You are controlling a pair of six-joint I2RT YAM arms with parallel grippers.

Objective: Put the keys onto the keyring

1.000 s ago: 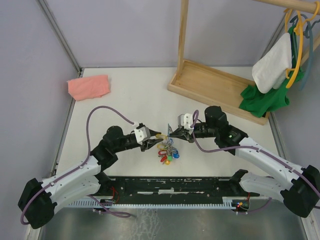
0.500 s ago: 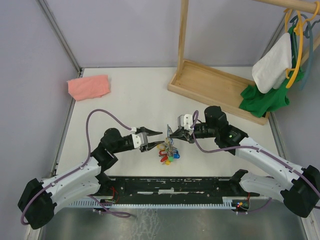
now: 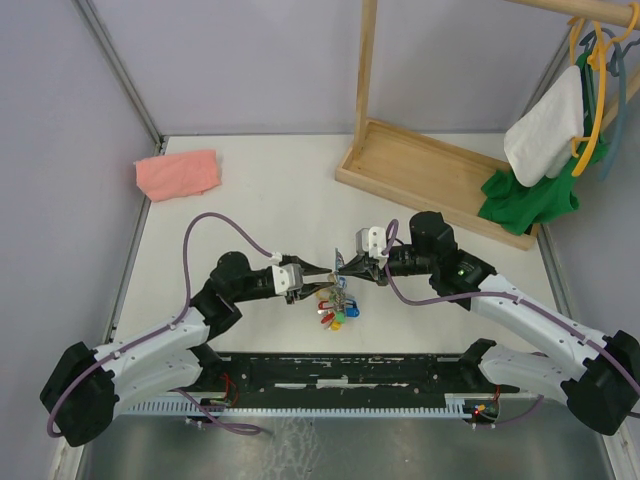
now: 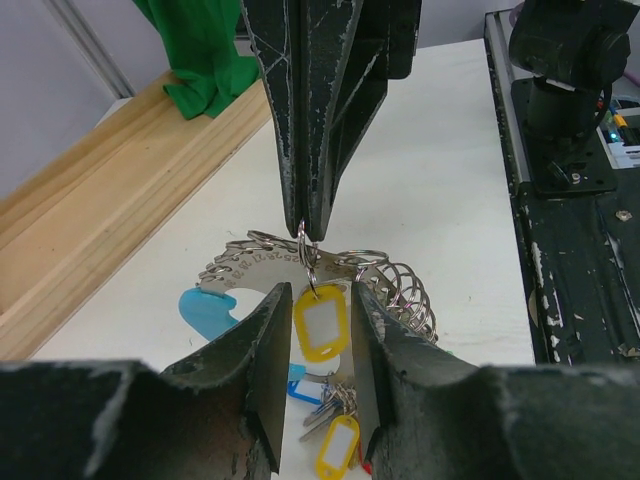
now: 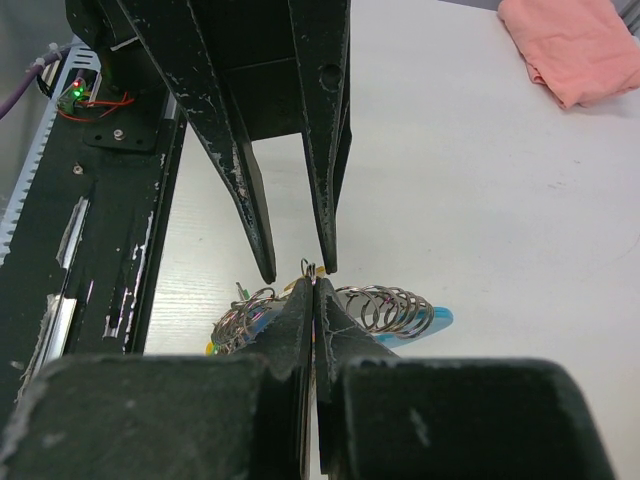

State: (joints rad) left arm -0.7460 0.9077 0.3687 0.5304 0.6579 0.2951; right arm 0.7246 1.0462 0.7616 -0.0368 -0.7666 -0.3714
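Left wrist: keyring (image 4: 398,290) w/ silver coils, grey curved plate (image 4: 248,268), blue tag (image 4: 205,312).

From above, the keyring (image 3: 338,305) is small, but you can tell its coloured tags apart. At the left wrist, the fingers (image 4: 262,370) of the left gripper (image 4: 316,295) flank the yellow key (image 4: 319,322) so closely you cannot tell whether they pinch it; the bottom edge crops the lower keys (image 4: 338,448). At the right wrist, the right gripper (image 5: 313,288) hides the keyring's middle.
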